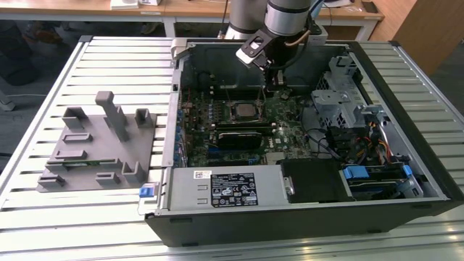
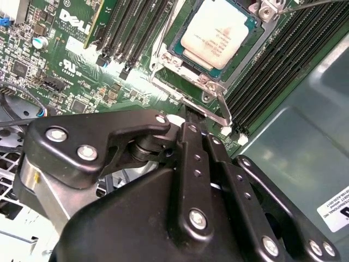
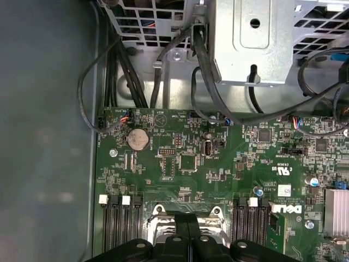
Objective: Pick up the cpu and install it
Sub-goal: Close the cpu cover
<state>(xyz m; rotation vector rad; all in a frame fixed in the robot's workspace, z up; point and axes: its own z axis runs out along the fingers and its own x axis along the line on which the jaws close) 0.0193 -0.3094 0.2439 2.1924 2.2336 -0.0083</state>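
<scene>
The cpu (image 2: 215, 33), a pale silver square chip, lies flat in its metal-rimmed socket on the green motherboard (image 2: 71, 65); in the exterior view the cpu (image 1: 244, 111) sits mid-board inside the open computer case. My gripper (image 2: 188, 112) hangs just off one edge of the socket, over its metal frame, fingers pressed together with nothing visible between them. It is apart from the chip. The first wrist view has the gripper (image 3: 188, 218) over the socket rim (image 3: 163, 210). The exterior view puts the gripper (image 1: 274, 87) low inside the case, just behind the socket.
A grey plastic fixture (image 1: 101, 147) stands on the slatted table at the exterior view's left. Inside the case are a black module (image 1: 243, 136) in front of the socket, memory slots (image 2: 131, 33), a metal drive cage (image 1: 340, 106), loose cables (image 3: 136, 71) and a power supply (image 1: 225, 187).
</scene>
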